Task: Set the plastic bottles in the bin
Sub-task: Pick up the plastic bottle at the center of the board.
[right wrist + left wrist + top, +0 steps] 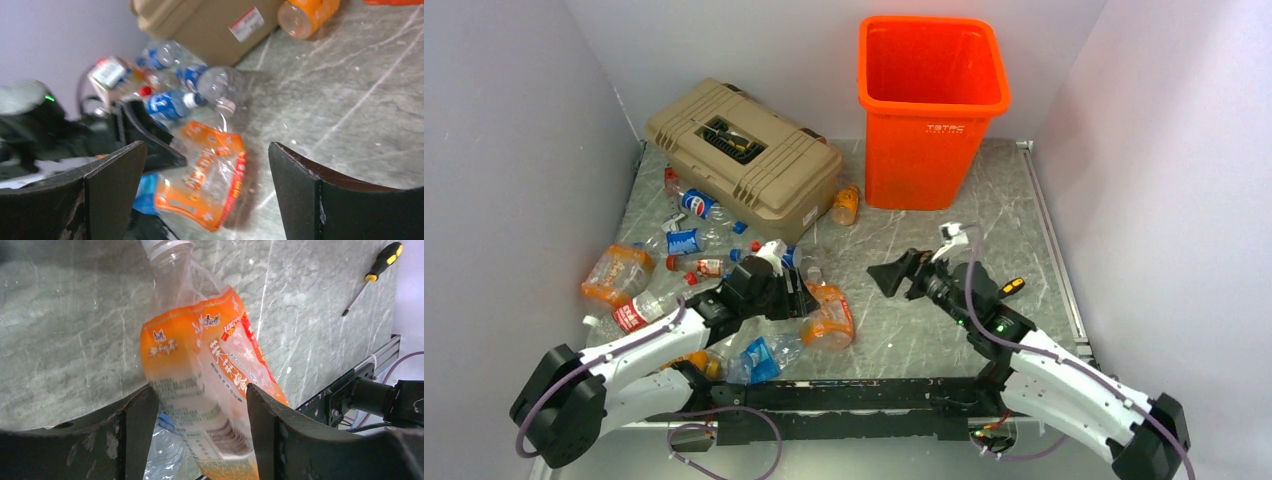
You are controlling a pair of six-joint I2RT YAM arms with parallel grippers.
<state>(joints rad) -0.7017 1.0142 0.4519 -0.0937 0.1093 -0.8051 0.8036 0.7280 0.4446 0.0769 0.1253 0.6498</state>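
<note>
Plastic bottles (616, 272) are seen strewn on the marbled table (1014, 210), most of them to the left of the left claw (200, 389) and behind it. One crumpled orange-labelled bottle (210, 375) is close to that claw: it lies on the table by the two dark fingers (137, 425), its uncapped neck pointed away from the claw and its base toward the near edge of the table. The fingers are right by the bottle, but whether the bottle is actually squeezed cannot be told.

The right claw (892, 272) is held spread wide with nothing between its fingers, and it is turned toward the left claw, so that the same orange-labelled bottle is seen ahead of it, apart from it. A small orange bottle (846, 205) lies farther off, against the tan toolbox (754, 160).

The bin (929, 150) stands upright well beyond the right claw, at the far edge of the table. A yellow-handled screwdriver (372, 275) lies well ahead of the left claw, to its right.
</note>
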